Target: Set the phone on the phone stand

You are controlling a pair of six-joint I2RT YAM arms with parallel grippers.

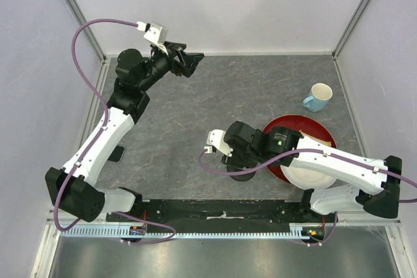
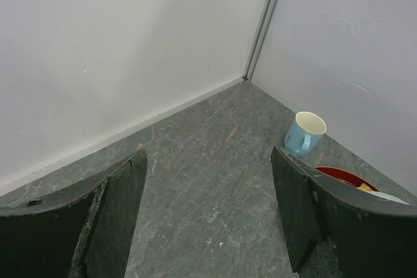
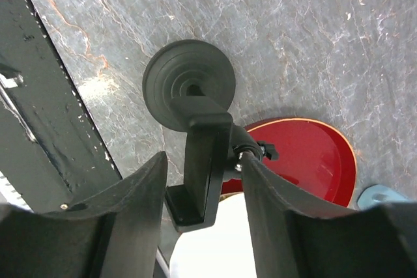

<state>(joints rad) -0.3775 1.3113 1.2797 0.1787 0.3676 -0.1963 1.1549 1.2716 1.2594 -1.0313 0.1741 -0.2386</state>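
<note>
The phone stand (image 3: pixel 189 83) is black, with a round disc base, a post and a flat cradle (image 3: pixel 207 161) with a bottom lip. It stands at the near middle of the table, just left of the red plate. My right gripper (image 3: pixel 205 161) is open, and its fingers straddle the cradle; the right finger is close to the stand's joint knob. In the top view the right gripper (image 1: pixel 238 159) covers most of the stand (image 1: pixel 242 175). A small dark slab, probably the phone (image 1: pixel 117 153), lies flat beside the left arm, partly hidden. My left gripper (image 1: pixel 187 62) is open, empty and raised at the far left.
A red plate (image 1: pixel 287 128) holds a white bowl (image 1: pixel 313 174) at the right. A light blue mug (image 1: pixel 318 97) stands behind it, also in the left wrist view (image 2: pixel 303 133). White walls close the back and sides. A black rail (image 3: pixel 39 122) runs along the near edge.
</note>
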